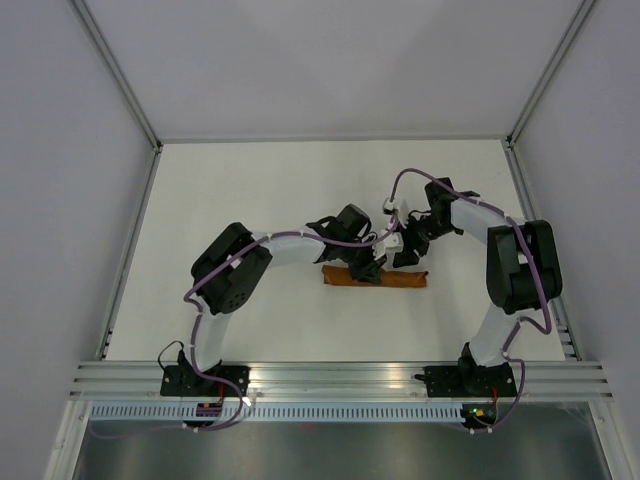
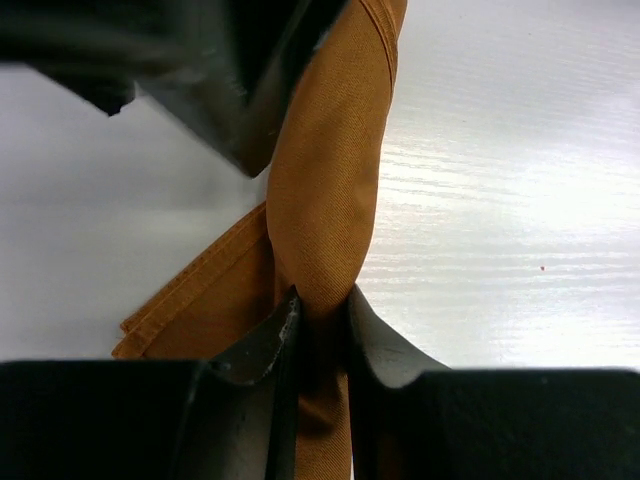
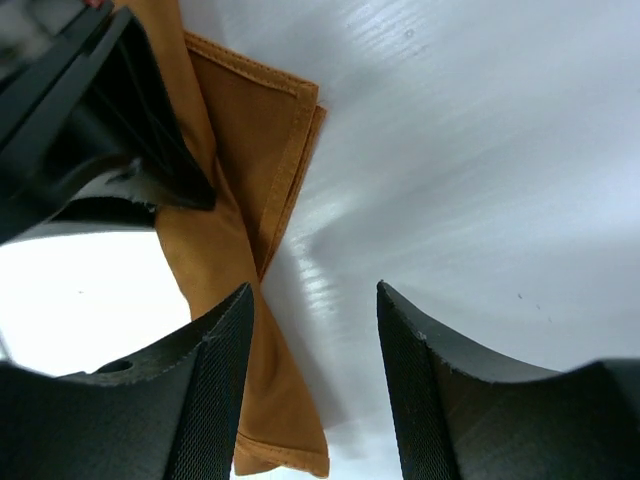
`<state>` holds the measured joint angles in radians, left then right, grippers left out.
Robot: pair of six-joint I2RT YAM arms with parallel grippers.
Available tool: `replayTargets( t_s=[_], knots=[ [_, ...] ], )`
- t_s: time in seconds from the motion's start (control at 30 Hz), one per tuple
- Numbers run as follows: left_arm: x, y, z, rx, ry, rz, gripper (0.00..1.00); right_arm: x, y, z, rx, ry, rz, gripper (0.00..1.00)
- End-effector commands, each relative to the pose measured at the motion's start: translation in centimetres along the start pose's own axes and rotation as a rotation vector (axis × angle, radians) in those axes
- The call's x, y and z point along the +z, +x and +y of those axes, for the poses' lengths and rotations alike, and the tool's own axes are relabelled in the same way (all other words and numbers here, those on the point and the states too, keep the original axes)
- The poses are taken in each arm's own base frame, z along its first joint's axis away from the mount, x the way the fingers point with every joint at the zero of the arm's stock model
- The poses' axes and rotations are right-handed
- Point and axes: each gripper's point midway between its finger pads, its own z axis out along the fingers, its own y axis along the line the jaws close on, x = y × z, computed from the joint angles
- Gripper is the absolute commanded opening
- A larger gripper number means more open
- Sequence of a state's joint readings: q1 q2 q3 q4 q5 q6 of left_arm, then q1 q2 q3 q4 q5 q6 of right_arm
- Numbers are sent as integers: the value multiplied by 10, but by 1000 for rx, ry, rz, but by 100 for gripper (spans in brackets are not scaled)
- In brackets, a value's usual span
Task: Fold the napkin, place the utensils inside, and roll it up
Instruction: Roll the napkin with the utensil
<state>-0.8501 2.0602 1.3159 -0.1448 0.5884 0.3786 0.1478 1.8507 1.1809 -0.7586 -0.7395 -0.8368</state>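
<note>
— the left end effector (image 2: 321, 302) is right up close, its jaws pinched tight on the napkin (image 2: 325, 190).
— and where's the napkin lying?
— on the white counter (image 2: 500, 200), bunched into a narrow rust-orange strip between the arms.
— and the right end effector (image 3: 315, 300)?
— open over the strip's right half. there's bare counter between its fingers and cloth just beside one.
</note>
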Motion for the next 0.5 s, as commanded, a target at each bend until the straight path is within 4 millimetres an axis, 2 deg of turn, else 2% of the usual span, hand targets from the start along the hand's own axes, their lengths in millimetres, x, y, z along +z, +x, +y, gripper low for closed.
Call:
replayTargets(
  t_s=[0.0, 0.03, 0.1, 0.13, 0.17, 0.2, 0.27, 0.3, 0.47],
  knots=[
    [2, 52, -22, -217, 136, 146, 17, -16, -19, 3, -106, 85, -96, 59],
    [3, 53, -24, -239, 162, 146, 17, -25, -30, 3, -152, 130, -134, 59],
    [0, 50, -19, -268, 178, 145, 18, -24, -23, 8, -163, 151, -147, 60],
    [0, 49, -20, -284, 203, 139, 19, -32, -31, 10, -205, 183, -176, 60],
    [1, 54, -17, -306, 209, 148, 19, -33, -30, 12, -218, 192, -185, 61],
    [1, 49, -13, -306, 212, 143, 19, -30, -23, 17, -221, 186, -184, 61],
    [2, 49, -11, -331, 229, 151, 20, -36, -28, 21, -278, 217, -211, 62],
    [2, 49, -10, -339, 228, 152, 20, -32, -20, 26, -284, 212, -204, 62],
    [3, 48, -6, -361, 235, 149, 20, -37, -21, 34, -366, 294, -252, 63]
  ],
)
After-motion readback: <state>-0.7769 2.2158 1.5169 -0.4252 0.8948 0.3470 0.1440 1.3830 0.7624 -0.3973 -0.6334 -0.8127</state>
